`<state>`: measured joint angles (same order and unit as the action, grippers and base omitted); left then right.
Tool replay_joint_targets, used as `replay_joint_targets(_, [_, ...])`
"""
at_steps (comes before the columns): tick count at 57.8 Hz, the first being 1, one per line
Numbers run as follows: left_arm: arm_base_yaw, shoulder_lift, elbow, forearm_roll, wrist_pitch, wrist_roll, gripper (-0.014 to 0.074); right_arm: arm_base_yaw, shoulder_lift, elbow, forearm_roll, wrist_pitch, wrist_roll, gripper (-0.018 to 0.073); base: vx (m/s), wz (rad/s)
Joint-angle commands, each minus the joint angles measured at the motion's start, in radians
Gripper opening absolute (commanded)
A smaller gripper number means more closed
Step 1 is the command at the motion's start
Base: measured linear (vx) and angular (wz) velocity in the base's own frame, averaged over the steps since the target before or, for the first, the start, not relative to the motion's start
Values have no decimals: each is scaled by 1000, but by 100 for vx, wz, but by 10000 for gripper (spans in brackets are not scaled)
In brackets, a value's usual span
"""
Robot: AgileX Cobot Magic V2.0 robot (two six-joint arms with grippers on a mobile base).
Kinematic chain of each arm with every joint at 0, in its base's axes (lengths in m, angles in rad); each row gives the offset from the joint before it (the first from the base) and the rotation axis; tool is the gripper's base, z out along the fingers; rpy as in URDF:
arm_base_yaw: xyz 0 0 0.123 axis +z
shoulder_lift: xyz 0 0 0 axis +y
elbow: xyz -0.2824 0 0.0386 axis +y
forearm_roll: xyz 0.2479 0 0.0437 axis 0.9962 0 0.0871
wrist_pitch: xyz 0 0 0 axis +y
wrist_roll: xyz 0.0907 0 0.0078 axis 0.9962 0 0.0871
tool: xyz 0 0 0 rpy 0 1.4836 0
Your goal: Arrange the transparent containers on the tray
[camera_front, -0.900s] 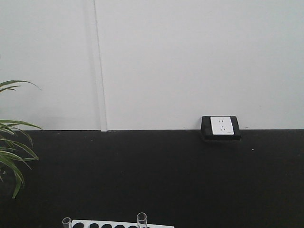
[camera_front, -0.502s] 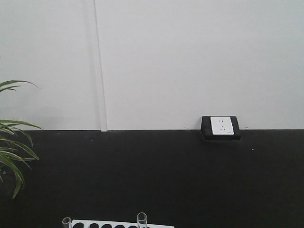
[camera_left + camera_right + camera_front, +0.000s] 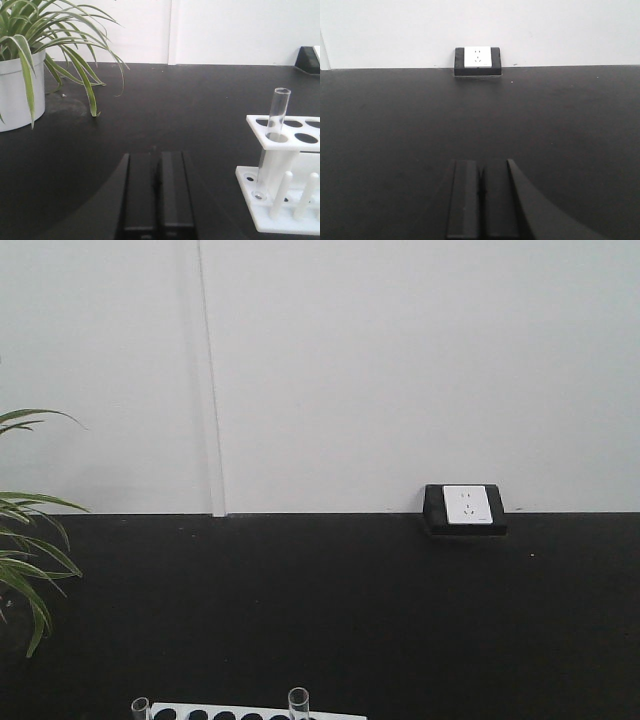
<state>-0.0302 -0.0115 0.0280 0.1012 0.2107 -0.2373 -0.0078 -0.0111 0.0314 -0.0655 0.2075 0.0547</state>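
Still, two test tubes [image 3: 298, 702] stand upright in the white rack [image 3: 330, 714] at the bottom edge of the front view, and nothing there has shifted since the earlier frames. In the left wrist view, one tube fills the rack's left end hole. The left gripper [image 3: 158, 162] points across the black table [image 3: 175, 100] just left of the rack, its fingers pressed together on nothing. The right gripper [image 3: 481, 169] is likewise closed and empty, facing a wall socket [image 3: 477, 57]. A potted plant [image 3: 22, 75] sits far left.

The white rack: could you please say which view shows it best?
Left wrist view: the white rack shows its holed top, pegs and base. The front view catches only its top edge; the right wrist view, nothing.
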Motion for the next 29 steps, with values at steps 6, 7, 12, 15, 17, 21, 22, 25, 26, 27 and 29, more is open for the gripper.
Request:
replay_joint_targets(6, [2,-13,34,-6,-95,-4,-7,1,-7,8,-28,-93,-7,-11,0,0])
replay_joint_targets(7, [2,-13,34,-6,-97,-4,-7,1,-7,8,-28,-96,-7,-11,0,0])
replay_joint_targets(12, [2,-13,34,-6,-106,-4,-7,1,-7,8,-25,-101,-6,-11,0,0])
replay_joint_targets(15, [2,-13,34,-7,-121,-6,-7,1,-7,8,-25,-110,-6,-11,0,0])
replay_joint_targets(17, [2,-13,34,-7,-141,-6,-7,1,-7,8,-25,-120,-6,-11,0,0])
replay_joint_targets(21, [2,-13,34,-6,-194,-5,-7,1,-7,8,-26,-148,-7,-11,0,0])
replay_joint_targets(22, [2,-13,34,-6,-201,-5,-7,1,-7,8,-26,-157,-7,-11,0,0])
replay_joint_targets(25, [2,-13,34,-6,-263,-5,-7,1,-7,8,-26,-201,-6,-11,0,0])
replay_joint_targets(26, [2,-13,34,-6,-280,-5,-7,1,-7,8,-26,-225,-6,-11,0,0])
replay_joint_targets(27, [2,-13,34,-6,-308,-5,-7,1,-7,8,-26,-252,-6,-11,0,0])
replay_joint_targets(29, [2,-13,31,-6,-351,-6,-7,1,-7,8,-26,-298,-6,-11,0,0])
